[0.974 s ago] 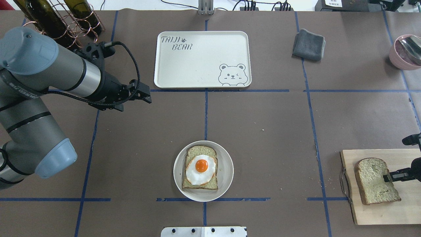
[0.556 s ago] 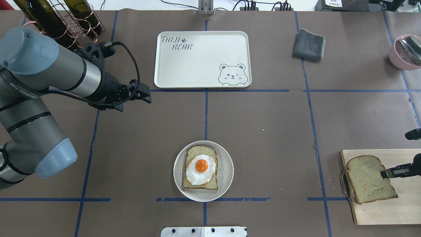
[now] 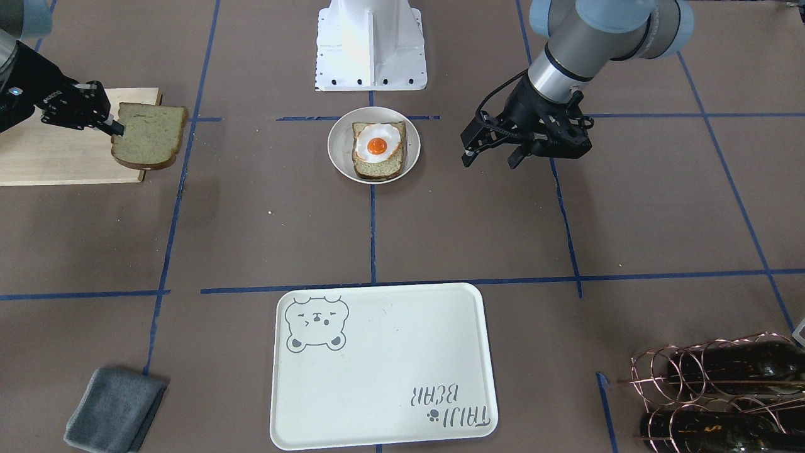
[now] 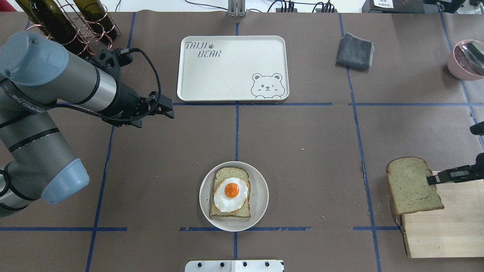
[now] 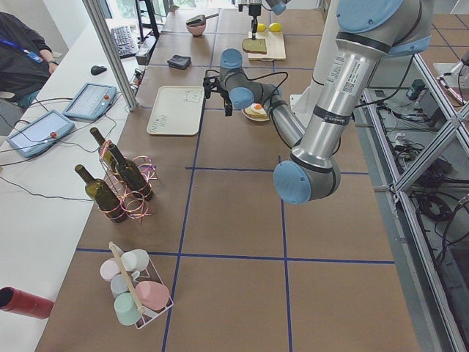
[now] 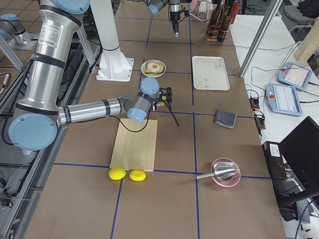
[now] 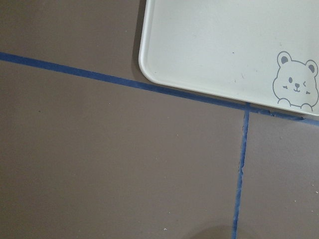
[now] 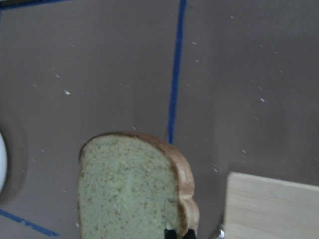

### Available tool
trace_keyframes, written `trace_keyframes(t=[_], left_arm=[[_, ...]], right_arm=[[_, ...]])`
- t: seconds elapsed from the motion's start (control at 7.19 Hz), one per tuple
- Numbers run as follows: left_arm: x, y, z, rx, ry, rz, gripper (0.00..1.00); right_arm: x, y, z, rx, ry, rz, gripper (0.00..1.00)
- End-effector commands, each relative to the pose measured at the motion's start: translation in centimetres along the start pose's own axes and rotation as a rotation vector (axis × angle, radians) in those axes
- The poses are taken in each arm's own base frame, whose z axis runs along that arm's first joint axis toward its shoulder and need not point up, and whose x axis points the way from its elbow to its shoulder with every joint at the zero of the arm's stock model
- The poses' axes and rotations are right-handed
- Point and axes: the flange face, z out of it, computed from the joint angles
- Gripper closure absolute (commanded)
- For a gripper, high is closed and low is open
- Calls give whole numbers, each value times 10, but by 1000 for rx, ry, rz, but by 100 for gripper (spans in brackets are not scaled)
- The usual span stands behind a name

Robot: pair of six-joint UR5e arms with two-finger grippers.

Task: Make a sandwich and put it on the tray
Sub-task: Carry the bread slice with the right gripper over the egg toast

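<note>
Holding the slice (image 4: pixel 410 185) by its edge, clamped in the right end effector (image 4: pixel 429 180) above the board (image 4: pixel 446 234) corner, well apart from the plate (image 4: pixel 259 200), and aiming at laying it level and square over the egg (image 4: pixel 231 196), with the left end effector (image 3: pixel 488 162) hanging spread apart and empty near the tray (image 4: pixel 234 68).

A long table (image 4: pixel 302 132) covered in brown paper and marked into squares by blue tape (image 4: pixel 237 128) stands under even light, with a white bench (image 5: pixel 44 183) along one long side behind slanting aluminium posts (image 5: pixel 111 51) and grey floor (image 5: pixel 447 308) beyond the other.
</note>
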Motion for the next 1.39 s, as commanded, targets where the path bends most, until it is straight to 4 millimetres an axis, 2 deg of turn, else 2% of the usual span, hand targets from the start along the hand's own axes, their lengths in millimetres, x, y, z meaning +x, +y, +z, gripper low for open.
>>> trace_keyframes(t=[0.0,0.14,0.28,0.42,0.56,0.83,0.97,1.25], left_arm=[[-1,-1,2,-2,-3,-1,0],[-3,-1,3,-2,-5,-1,0],[-4,-1,3,-3,-6,-2,0],[-6,-1,4,-3,-10,-4,0],[-8,-1,4,-4,-13,-1,0],[-10,-2,7,-6,-19,-5,0],[-11,-2,8,-6,-22,-7,0],[-12,-3,9,-8,-23,-7,0]], right_arm=[[-83,-23,55,-15,-81,38,100],[-119,-11,98,-13,-79,46,100],[-174,0,139,-14,-81,60,100],[-221,15,171,-2,-57,52,100],[-251,36,198,4,-31,38,100],[-286,37,218,-2,-6,38,100],[-295,36,232,-1,10,41,100],[-294,44,250,2,34,38,100]])
